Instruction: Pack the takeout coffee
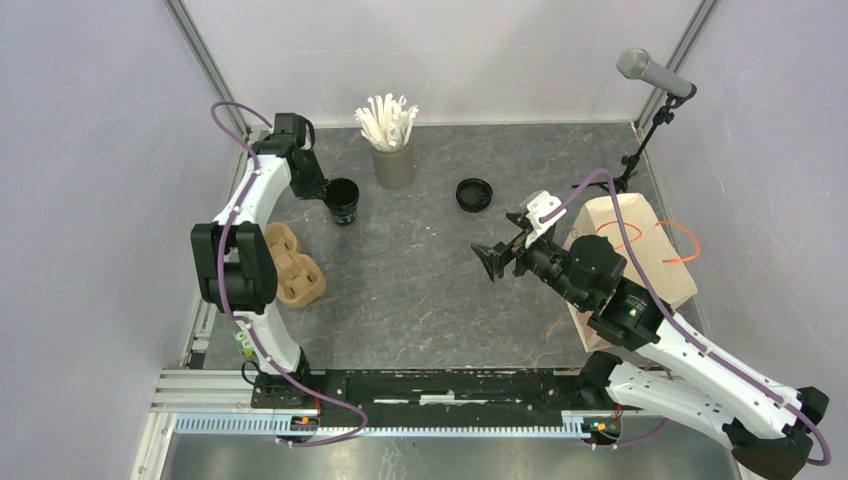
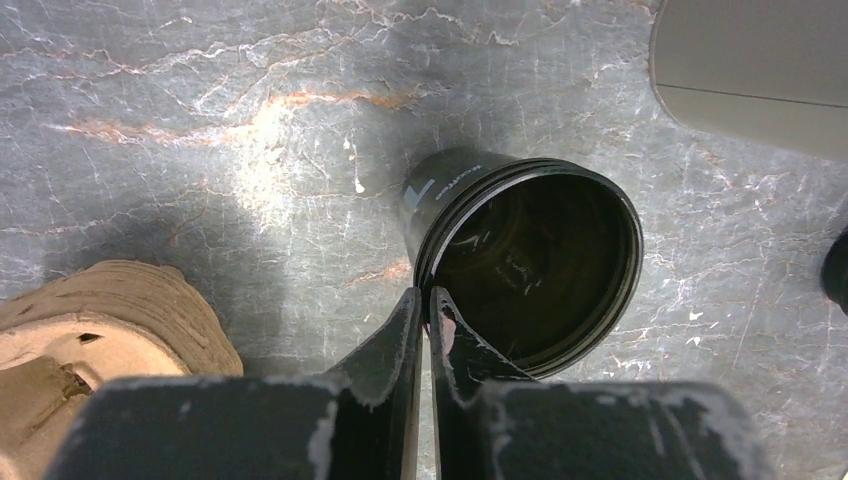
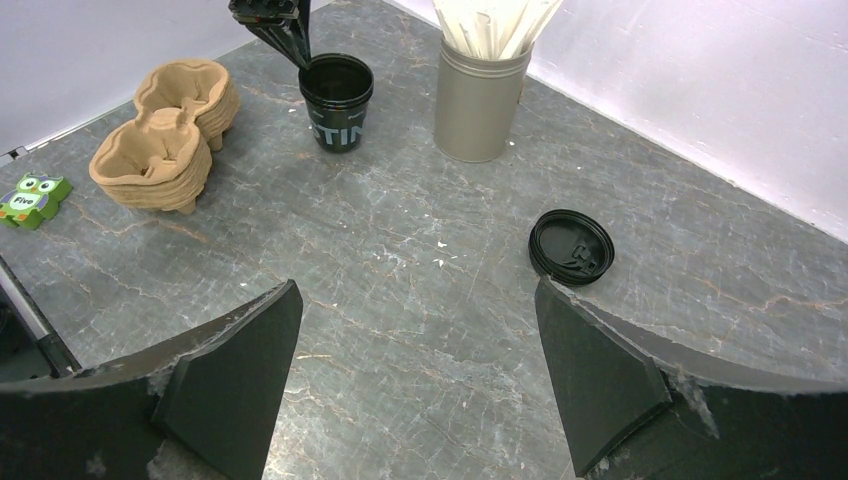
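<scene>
A stack of black cups (image 1: 343, 200) without a lid stands upright at the back left of the table, also in the left wrist view (image 2: 530, 260) and the right wrist view (image 3: 337, 100). My left gripper (image 1: 325, 188) (image 2: 425, 295) is shut on its near rim, one finger inside and one outside. A round black lid (image 1: 474, 194) (image 3: 571, 246) lies flat on the table, right of the straw cup. My right gripper (image 1: 497, 258) (image 3: 420, 370) is open and empty, hovering over the middle of the table and facing the lid and the cups.
A stack of brown pulp carriers (image 1: 293, 262) (image 3: 165, 135) lies at the left, near the cups. A grey cup of white straws (image 1: 394, 165) (image 3: 478, 100) stands at the back. A brown paper bag (image 1: 640, 260) with orange handles stands at the right, beside a microphone stand (image 1: 655, 75).
</scene>
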